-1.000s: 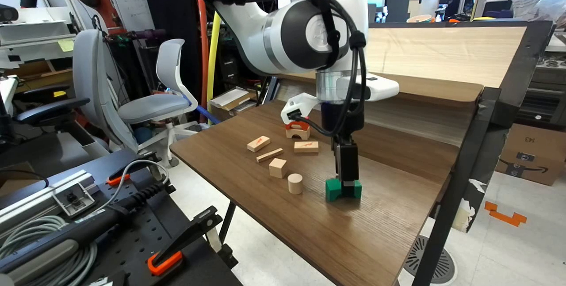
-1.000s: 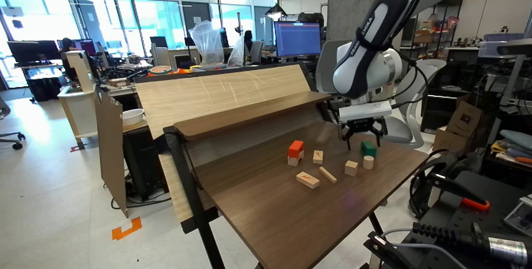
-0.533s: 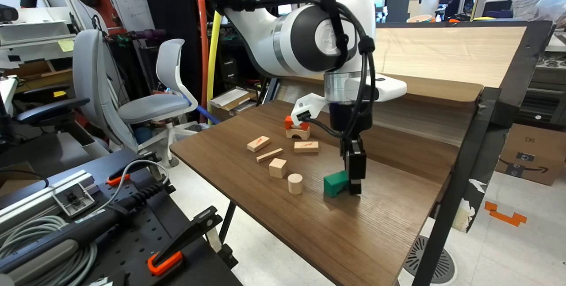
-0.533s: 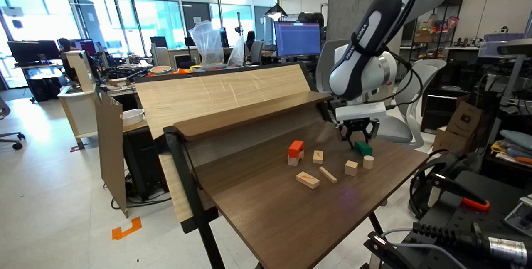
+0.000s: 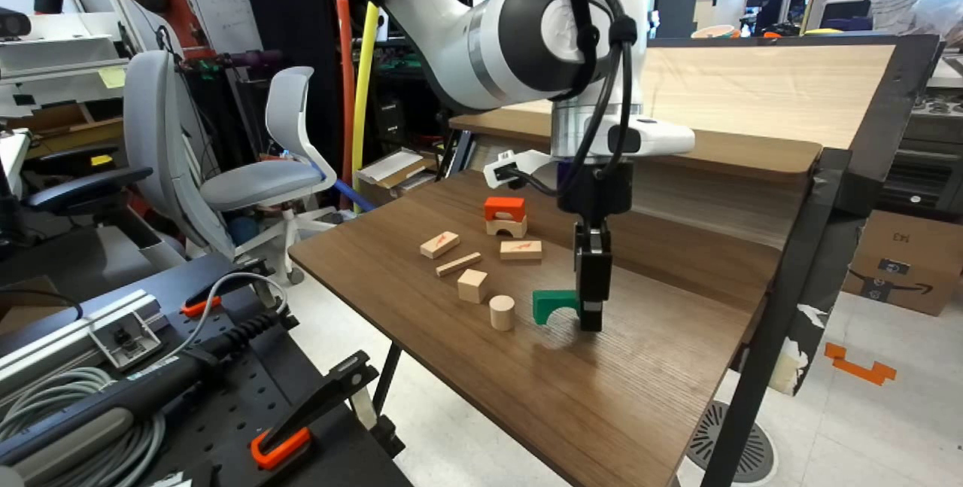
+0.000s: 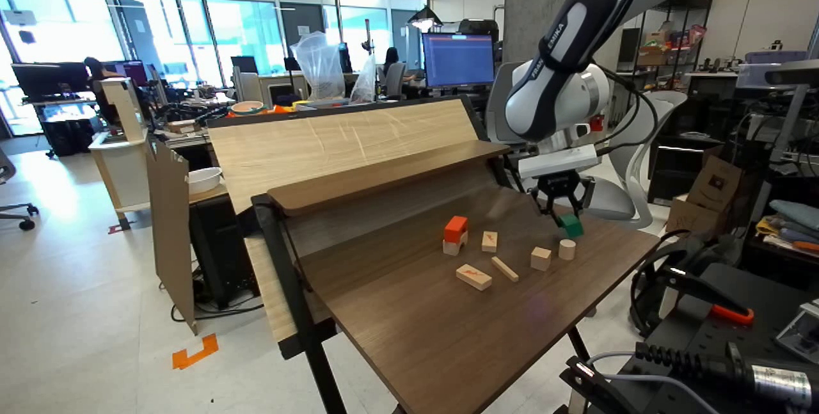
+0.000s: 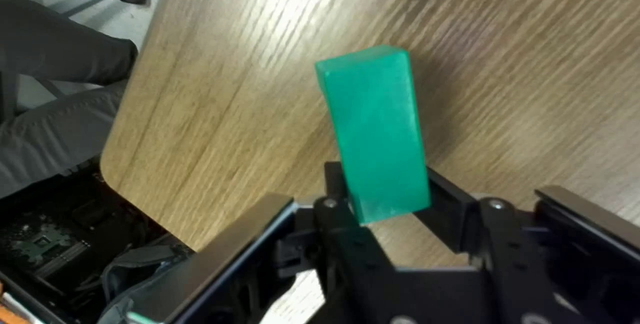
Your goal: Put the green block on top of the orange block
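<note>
My gripper is shut on the green block, with the fingers pressing near one end and most of its length sticking out beyond them. In an exterior view the green block shows its arch notch facing down and seems to hang just above the table. It looks tilted in an exterior view, where the gripper grips its near-arm end. The orange block rests on top of a tan arch block toward the back of the table, apart from the gripper. Out of the wrist view is the orange block.
A tan cylinder stands close to the green block, with a tan cube beyond it. A thin stick and two flat tan blocks lie nearer the orange block. A raised wooden shelf overhangs the table's back.
The jaws have closed from wide open onto the green block, which has turned between them. The gripper has stayed at about the same height.
</note>
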### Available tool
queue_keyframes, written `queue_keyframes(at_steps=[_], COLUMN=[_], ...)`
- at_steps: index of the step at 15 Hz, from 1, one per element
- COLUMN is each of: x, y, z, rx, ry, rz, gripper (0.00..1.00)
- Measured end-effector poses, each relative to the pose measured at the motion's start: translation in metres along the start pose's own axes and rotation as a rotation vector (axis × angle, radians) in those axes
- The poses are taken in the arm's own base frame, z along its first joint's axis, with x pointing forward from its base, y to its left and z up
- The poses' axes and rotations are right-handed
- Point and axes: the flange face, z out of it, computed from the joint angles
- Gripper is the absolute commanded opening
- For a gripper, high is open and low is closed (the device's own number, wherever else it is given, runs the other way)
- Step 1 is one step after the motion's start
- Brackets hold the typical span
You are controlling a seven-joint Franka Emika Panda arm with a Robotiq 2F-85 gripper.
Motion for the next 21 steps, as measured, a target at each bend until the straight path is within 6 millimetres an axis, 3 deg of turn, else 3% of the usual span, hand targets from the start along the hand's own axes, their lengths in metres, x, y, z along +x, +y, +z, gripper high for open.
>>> queue_keyframes(at_steps=[4, 9, 15, 21], x=[-0.004, -0.012, -0.028, -0.042], y=[-0.004, -0.023, -0.045, -0.068], z=[-0.021, -0.052, -0.091, -0.110], rx=[-0.031, 0.043, 0.167, 0.272], ry=[-0.061, -0.123, -0.164, -0.167], rz=[0.102, 0.203, 0.219, 0.219], gripper=[0.13, 0.13, 0.13, 0.13])
